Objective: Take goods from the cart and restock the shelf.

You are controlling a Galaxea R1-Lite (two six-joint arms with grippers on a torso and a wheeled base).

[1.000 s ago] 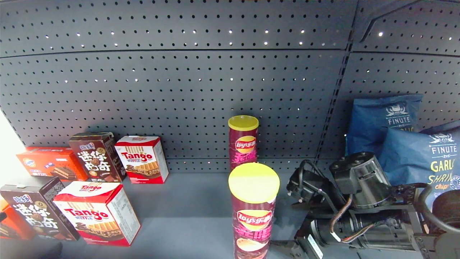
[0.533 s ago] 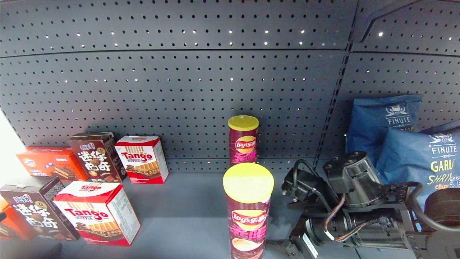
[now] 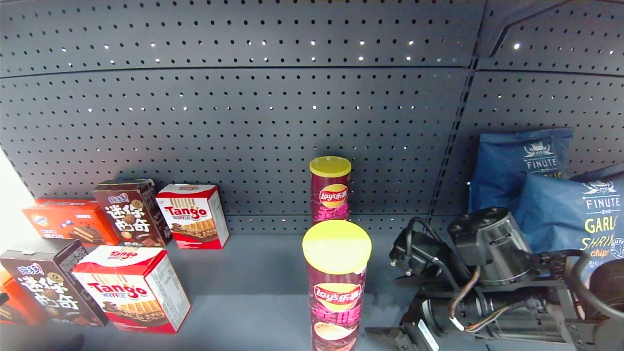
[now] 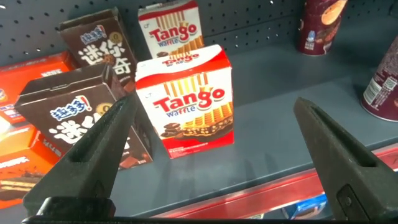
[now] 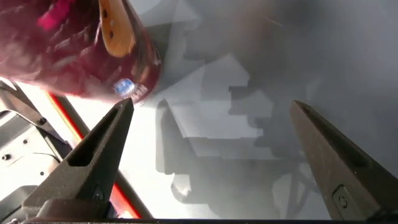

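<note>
Chip can (image 3: pixel 336 282) upright at the front of the shelf (image 3: pixel 243 278).
Right gripper (image 5: pixel 211 104) is spread wide just beside it; left gripper (image 4: pixel 216 99) gapes before a wafer box (image 4: pixel 193 121).

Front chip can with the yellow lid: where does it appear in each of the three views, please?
Head view: front chip can stands centre, before the rear can.
Left wrist view: the can, cut off at the frame edge, nearer than the rear can.
Right wrist view: its base, close beside the right claw.
Shared landmark: the grey shelf board.
</note>
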